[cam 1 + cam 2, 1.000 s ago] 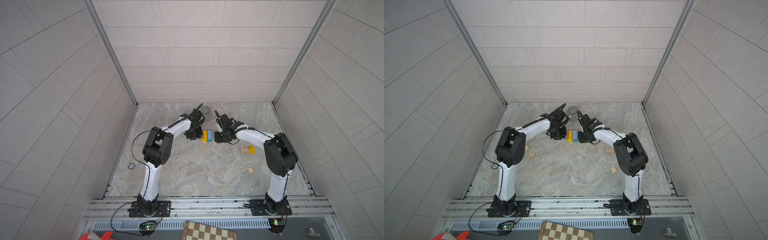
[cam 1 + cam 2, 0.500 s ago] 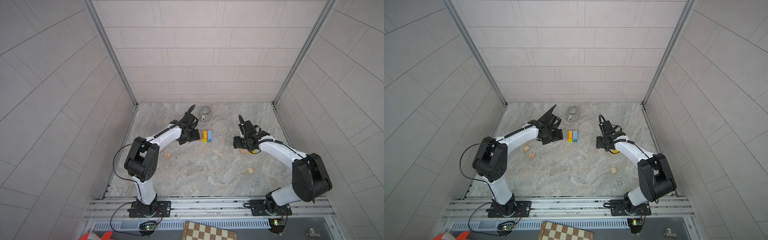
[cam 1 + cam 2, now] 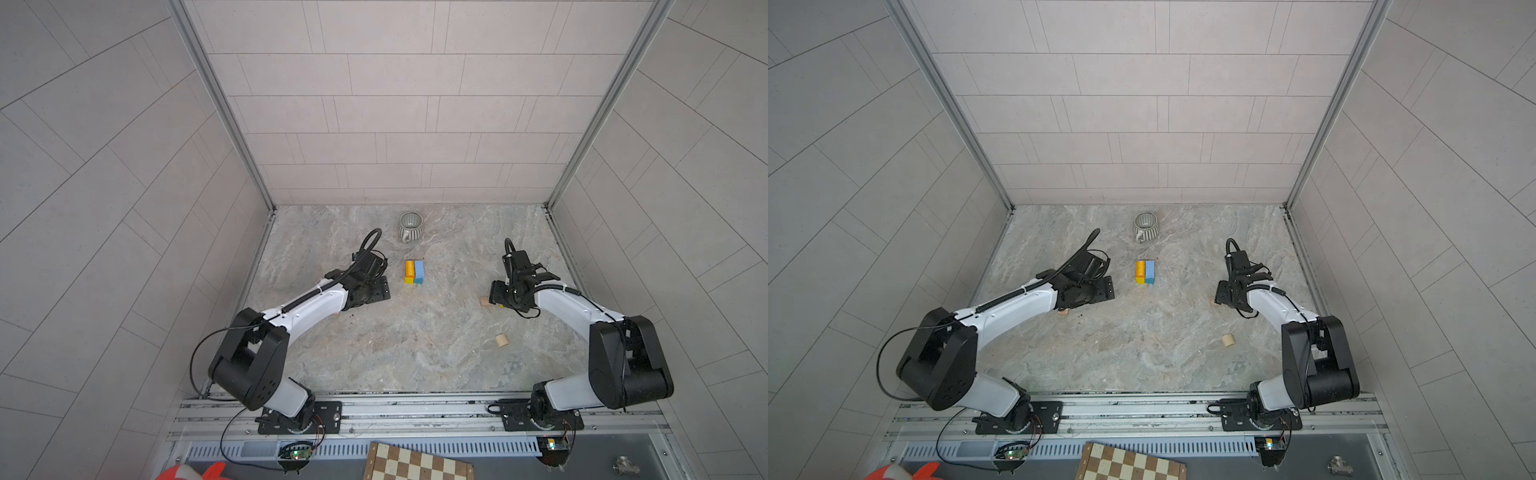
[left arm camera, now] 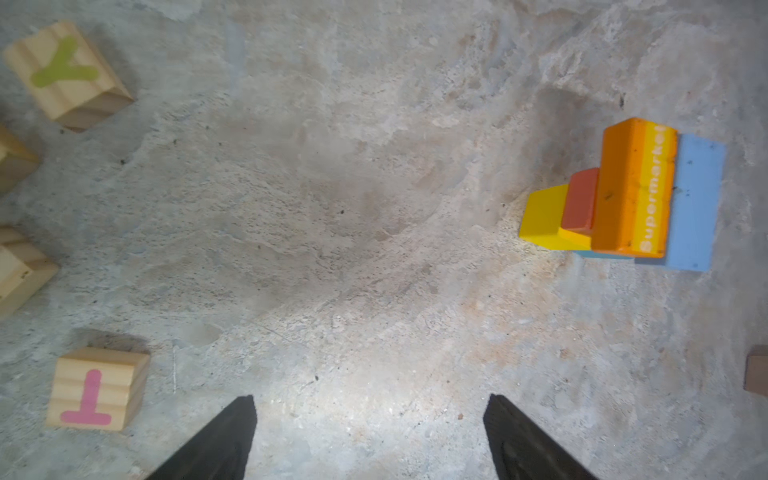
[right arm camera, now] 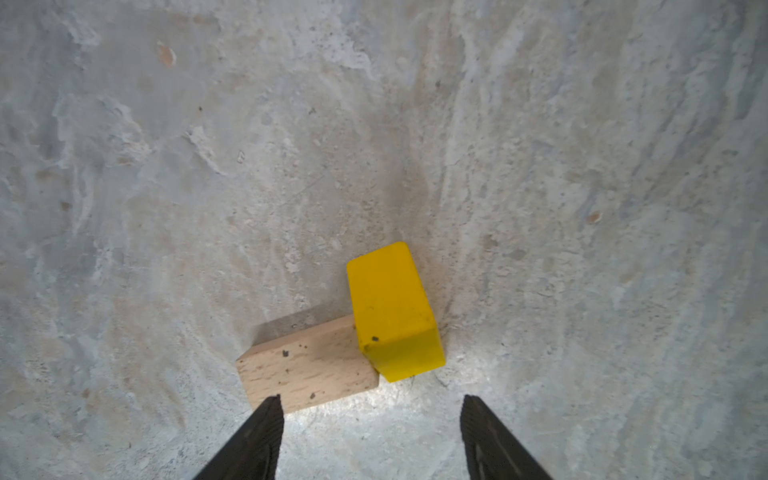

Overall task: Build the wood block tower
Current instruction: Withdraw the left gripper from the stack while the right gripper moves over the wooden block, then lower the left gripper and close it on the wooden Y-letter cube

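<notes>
Wooden cubes near the left edge of the worktop (image 3: 395,353): 4 loose in the left wrist view, among them Y cube (image 4: 68,75) and T cube (image 4: 97,388). Shows left gripper (image 4: 370,399) now drawn back from wood block tower (image 3: 414,272), spread wide, empty. Leaves tower standing alone mid-worktop, nearer the back edge: 4 coloured blocks seen. Finds right gripper (image 5: 370,399) likewise withdrawn, parted, empty, above 1 plain brick (image 5: 309,365) touching 1 yellow block (image 5: 392,311). Suggests placement finished, next pickups due. Counts 1 cylinder (image 3: 502,340) front-right.
</notes>
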Action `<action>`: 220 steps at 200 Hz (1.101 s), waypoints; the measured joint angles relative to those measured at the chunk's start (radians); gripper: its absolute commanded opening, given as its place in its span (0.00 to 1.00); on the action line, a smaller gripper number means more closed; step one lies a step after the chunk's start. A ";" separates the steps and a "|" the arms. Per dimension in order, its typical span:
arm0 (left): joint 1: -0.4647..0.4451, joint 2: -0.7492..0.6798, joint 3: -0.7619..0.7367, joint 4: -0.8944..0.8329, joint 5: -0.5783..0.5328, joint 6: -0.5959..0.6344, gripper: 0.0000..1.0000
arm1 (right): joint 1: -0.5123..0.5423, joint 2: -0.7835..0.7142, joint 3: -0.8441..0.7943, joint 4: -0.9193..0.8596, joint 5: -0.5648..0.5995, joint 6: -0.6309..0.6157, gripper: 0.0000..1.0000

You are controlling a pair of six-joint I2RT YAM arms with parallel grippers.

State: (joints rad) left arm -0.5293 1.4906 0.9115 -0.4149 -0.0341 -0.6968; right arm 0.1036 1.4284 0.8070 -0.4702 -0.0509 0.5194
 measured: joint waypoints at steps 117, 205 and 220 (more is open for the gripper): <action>0.214 -0.034 0.052 -0.064 -0.022 -0.052 0.77 | 0.203 0.038 0.202 0.008 -0.043 -0.063 0.64; 0.378 0.237 0.434 -0.346 -0.001 0.089 0.76 | 0.326 0.032 0.179 0.164 -0.103 -0.082 0.99; 0.381 0.291 0.456 -0.368 -0.002 0.092 0.76 | 0.328 -0.015 0.115 0.205 -0.103 -0.074 0.99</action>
State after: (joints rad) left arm -0.1482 1.7821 1.3674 -0.7826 -0.0364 -0.6048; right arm 0.4320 1.4136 0.9222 -0.2649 -0.1539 0.4450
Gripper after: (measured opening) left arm 0.756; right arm 0.983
